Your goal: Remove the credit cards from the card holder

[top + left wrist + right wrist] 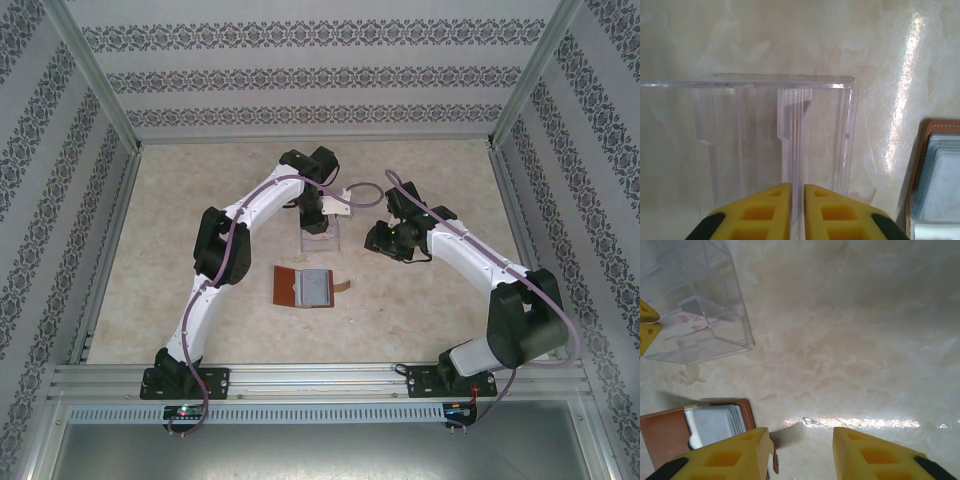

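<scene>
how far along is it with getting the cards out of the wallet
Partly done, it seems. The card holder lies open, and faint pink print inside the clear rack suggests one card is out. The left end effector, nearly closed, is at that rack. Left to do: cards sit in the pockets, with the open right end effector hovering nearby.

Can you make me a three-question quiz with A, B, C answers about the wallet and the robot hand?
1. Where is the card holder?
A on the table, nearer the arm bases than the clear rack
B inside the rack
C in a gripper

2. What colour are the right gripper's fingers?
A blue
B yellow
C red

3. The card holder is:
A snapped shut
B standing on edge
C lying open

Answers:
1. A, it lies flat below the rack in the top view.
2. B, both are yellow.
3. C, its grey-blue pockets show.
</scene>
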Tool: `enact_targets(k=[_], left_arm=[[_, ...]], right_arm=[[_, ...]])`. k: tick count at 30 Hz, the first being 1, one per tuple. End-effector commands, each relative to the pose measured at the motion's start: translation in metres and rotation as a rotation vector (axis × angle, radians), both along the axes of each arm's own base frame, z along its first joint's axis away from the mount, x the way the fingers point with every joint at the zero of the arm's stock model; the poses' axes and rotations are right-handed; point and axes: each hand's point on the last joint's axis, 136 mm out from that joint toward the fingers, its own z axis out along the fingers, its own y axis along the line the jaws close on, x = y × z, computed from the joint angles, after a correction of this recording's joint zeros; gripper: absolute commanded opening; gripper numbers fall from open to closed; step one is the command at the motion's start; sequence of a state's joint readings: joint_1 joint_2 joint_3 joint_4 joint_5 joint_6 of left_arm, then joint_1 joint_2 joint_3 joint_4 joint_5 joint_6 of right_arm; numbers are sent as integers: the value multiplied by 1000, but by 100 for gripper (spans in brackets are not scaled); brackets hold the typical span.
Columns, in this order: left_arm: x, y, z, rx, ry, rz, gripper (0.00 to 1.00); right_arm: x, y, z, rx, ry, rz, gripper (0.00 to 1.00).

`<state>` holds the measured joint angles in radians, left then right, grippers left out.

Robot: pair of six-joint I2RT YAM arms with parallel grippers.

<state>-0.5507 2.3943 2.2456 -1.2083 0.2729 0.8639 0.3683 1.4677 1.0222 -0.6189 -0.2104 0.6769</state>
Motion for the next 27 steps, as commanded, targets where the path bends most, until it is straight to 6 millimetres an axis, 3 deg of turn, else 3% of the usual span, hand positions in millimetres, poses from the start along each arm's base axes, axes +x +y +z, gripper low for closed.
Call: enact_targets(k=[1, 6, 17, 27], left_arm=[[0, -6, 19, -23, -45, -18, 7], [-12, -7, 21, -43, 10, -44, 0], [-29, -8, 22, -63, 126, -71, 0], [-32, -4, 14, -47, 194, -77, 0]], right_arm=[[-2, -5, 3, -6, 1, -15, 40], [-2, -4, 3, -2, 0, -14, 40], [-3, -4, 0, -7, 6, -12, 40], [-3, -2, -4, -9, 15, -11, 39]])
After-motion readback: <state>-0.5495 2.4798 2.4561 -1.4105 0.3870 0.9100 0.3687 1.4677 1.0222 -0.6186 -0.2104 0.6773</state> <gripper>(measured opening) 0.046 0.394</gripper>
